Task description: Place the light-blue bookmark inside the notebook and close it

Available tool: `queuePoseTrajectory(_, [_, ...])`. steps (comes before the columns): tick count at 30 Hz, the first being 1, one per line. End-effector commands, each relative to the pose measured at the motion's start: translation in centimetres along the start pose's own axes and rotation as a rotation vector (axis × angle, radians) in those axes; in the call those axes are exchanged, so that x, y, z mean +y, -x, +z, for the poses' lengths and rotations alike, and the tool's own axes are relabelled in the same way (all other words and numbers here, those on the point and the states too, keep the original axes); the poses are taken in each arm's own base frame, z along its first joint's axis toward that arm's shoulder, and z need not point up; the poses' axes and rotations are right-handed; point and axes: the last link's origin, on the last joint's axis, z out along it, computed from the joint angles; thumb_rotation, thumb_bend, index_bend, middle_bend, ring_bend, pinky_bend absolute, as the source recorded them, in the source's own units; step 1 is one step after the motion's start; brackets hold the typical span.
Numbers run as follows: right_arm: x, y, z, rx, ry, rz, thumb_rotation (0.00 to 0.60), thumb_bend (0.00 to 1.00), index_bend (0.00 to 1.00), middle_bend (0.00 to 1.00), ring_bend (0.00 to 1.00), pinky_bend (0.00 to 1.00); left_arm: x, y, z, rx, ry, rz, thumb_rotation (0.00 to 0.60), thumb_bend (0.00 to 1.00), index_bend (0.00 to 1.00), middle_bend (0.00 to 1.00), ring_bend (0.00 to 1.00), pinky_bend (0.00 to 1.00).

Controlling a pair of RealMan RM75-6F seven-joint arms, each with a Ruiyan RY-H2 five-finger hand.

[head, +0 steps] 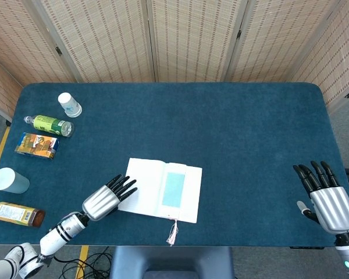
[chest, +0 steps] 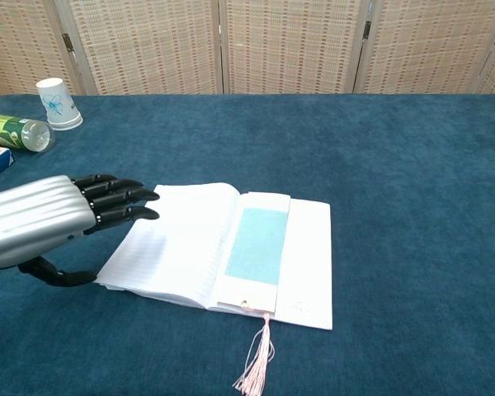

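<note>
The notebook [head: 161, 189] lies open near the front edge of the dark-blue tabletop [head: 221, 128], its pages facing up. The light-blue bookmark [head: 173, 189] rests flat on the right-hand page close to the spine, and its pink tassel [head: 173, 232] trails off the lower edge of the notebook toward the front of the tabletop.

The left hand [head: 104, 199] sits just at the notebook's left edge, palm down, holding nothing; its black fingers [chest: 115, 199] are stretched out and slightly apart, reaching over the edge of the left page, while in the chest view the thumb hangs lower beside the stack of pages. Whether the fingers touch the paper cannot be told.

The right hand [head: 327, 197] is well apart from the notebook, at the right front corner of the tabletop, with its fingers spread and empty.

Along the left side of the tabletop stand a paper cup [head: 69, 105], a green bottle [head: 49, 124] lying on its side, a small printed carton [head: 36, 145], a pale-blue bottle [head: 9, 179] and a yellow-labelled bottle [head: 14, 213].
</note>
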Motion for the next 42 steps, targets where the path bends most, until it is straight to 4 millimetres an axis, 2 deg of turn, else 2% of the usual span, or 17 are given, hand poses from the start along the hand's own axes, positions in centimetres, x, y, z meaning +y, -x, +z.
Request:
queuePoseTrajectory(1, [0.0,0.0,-0.1,0.002,0.001,0.001,0.6,0.18,0.01,0.15,0.02,0.03,0.3,0.2,0.1,-0.004,0.005,-0.004,0.6,0.27,0.11,0.06,0.05,0.16])
queuePoseTrajectory(16, [0.2,-0.2,-0.4,0.008,0.012,0.005,0.6,0.18,0.01,0.15,0.02,0.03,1.3,0.3,0.2,-0.021,0.02,-0.001,0.6,0.27,0.09,0.06,0.05,0.16])
queuePoseTrajectory(25, [0.4,-0.2,-0.7,0.007,0.02,0.011,0.6,0.18,0.01,0.15,0.02,0.03,2.5,-0.5,0.3,-0.016,0.043,-0.021,0.6,0.27,0.09,0.06,0.05,0.16])
queuePoseTrajectory(42, [0.8,-0.2,-1.0,0.012,0.038,0.018,0.6,0.18,0.01,0.15,0.02,0.03,2.9,0.1,2.9,-0.012,0.029,-0.029,0.6,0.27,0.09,0.06,0.05,0.16])
